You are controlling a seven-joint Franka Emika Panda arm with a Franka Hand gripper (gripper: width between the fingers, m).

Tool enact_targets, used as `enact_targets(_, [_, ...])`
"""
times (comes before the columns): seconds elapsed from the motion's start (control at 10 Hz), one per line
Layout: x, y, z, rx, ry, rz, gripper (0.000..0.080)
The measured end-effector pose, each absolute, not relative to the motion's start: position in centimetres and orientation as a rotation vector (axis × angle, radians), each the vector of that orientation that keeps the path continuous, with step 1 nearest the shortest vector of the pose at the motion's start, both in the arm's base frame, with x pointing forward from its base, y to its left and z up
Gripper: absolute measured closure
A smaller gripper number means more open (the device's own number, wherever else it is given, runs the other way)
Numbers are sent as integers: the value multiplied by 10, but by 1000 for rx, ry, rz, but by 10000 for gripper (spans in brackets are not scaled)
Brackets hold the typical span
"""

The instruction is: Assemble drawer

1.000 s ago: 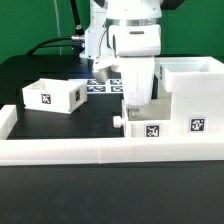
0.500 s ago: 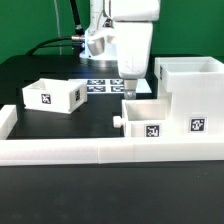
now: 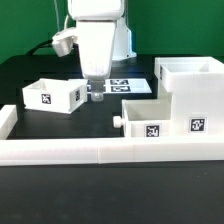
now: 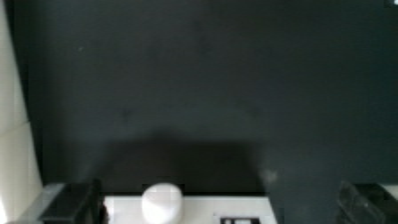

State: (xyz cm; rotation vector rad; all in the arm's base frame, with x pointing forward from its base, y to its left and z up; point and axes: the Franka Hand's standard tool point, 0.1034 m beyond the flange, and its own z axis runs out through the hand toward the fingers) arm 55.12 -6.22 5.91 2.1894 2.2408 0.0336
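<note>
The gripper [image 3: 96, 95] hung low over the black counter [image 3: 30, 68], just beside the loose tray [image 3: 50, 96] on its housing-facing side. Its fingers [image 4: 71, 205] stood spread wide apart and held nothing. The wrist view showed a rounded white knob [image 4: 162, 200] between them, apparently the second tray's.

The housing [image 3: 190, 80] stood at the counter's edge on the exterior view's right. The second tray [image 3: 150, 120] sat against its foot, close behind the rail [image 3: 90, 152] along the near edge. The marker board [image 3: 128, 87] lay toward the far edge.

Judged step: going to the knob of the second tray, likely to shut it. The fingers should go down to the knob side of that tray, not to a side wall.

All parts were smooth, matte white plastic. The trays were open-topped, thin-walled boxes with square tags, and the housing was taller and boxy. Such walls likely slip and flex under a tight pinch.
</note>
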Motion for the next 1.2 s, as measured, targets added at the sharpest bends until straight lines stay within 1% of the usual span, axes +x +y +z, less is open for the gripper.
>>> enact_targets(0.1, [549,-73,50,2222,2269,94,150])
enact_targets(0.3, [543,-78,28,2289,2322,183,150])
enact_targets(0.5, [543,-81,15,2350,2361,271,150])
enact_targets(0.6, [547,-74,12,2368,2361,309,150])
enact_targets(0.9, [558,-47,11,2349,2411,306,150])
enact_targets(1.2, [558,-48,10,2352,2409,306,150])
